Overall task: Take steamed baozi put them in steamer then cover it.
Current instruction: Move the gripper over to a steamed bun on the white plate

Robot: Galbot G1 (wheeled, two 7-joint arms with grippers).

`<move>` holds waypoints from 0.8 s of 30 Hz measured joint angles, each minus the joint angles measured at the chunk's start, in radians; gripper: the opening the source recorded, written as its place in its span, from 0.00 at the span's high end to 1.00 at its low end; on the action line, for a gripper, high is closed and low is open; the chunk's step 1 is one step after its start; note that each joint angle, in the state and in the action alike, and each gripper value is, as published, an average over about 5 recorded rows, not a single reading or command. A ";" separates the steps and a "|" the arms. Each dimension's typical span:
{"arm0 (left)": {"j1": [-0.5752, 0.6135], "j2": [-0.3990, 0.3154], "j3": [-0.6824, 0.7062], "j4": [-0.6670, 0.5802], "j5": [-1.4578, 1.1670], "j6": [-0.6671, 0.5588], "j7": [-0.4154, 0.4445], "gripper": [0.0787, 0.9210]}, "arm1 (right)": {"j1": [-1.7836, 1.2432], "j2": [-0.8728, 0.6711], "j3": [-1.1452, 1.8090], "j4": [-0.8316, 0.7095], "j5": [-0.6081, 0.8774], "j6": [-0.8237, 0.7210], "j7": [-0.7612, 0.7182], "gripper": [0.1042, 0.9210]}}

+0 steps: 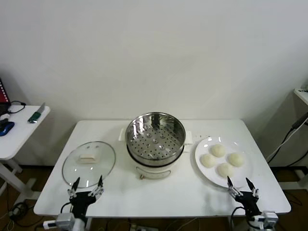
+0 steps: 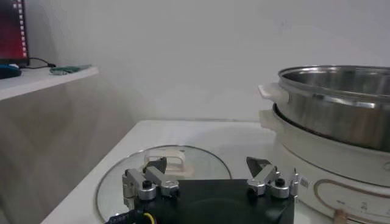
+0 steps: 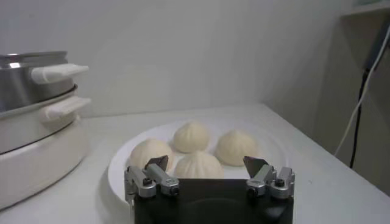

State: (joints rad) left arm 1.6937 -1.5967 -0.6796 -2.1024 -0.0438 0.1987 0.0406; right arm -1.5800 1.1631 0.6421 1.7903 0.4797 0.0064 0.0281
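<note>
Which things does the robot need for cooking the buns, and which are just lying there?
For the job:
- four buns on the plate
- steamer, nothing in it
- lid, flat on the table
- left gripper and right gripper, both open

Just lying about:
- green tool, cables and blue object on the side table

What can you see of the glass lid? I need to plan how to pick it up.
The cover is a round clear glass lid with a thin metal rim and a white rectangular handle at its centre. It lies flat, handle up, on the white table, left of the steamer and apart from it. The open left gripper sits at its near edge, not touching it.
</note>
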 measured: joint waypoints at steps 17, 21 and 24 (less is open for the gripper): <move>0.005 0.009 0.005 -0.024 -0.007 -0.005 -0.001 0.12 | 0.301 -0.269 -0.053 -0.035 -0.125 -0.184 -0.093 0.12; 0.012 0.015 0.005 -0.026 -0.011 -0.011 -0.001 0.12 | 0.398 -0.370 -0.113 -0.072 -0.163 -0.205 -0.162 0.12; 0.018 0.018 0.006 -0.027 -0.013 -0.017 -0.002 0.12 | 0.484 -0.449 -0.183 -0.105 -0.191 -0.211 -0.224 0.12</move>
State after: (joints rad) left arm 1.7113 -1.5785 -0.6737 -2.1297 -0.0564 0.1818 0.0390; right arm -1.0964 0.7146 0.4594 1.6853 0.2887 -0.2048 -0.1961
